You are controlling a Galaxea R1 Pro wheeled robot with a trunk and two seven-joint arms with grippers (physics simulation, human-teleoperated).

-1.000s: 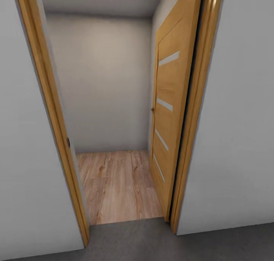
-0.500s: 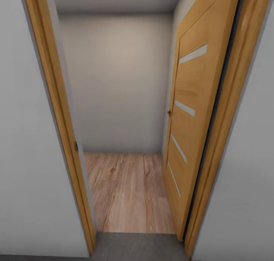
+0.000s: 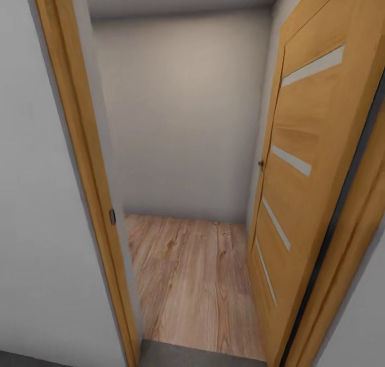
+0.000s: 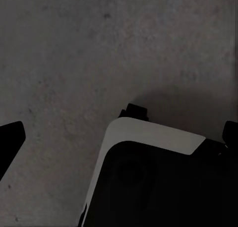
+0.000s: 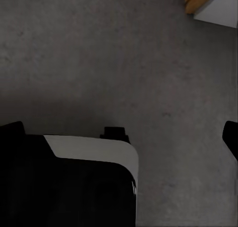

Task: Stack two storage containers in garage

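You're at an open door (image 3: 299, 196), plank floor (image 3: 192, 287) beyond. Below each gripper lies grey concrete (image 4: 64, 63). I can't tell whether either gripper is clenched, and I see no containers here.

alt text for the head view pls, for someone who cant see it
An open doorway with a wooden frame leads from a grey concrete floor onto a light wood plank floor. A wooden door with narrow pale strips stands swung open on the right, and a plain grey wall closes off the small space beyond.
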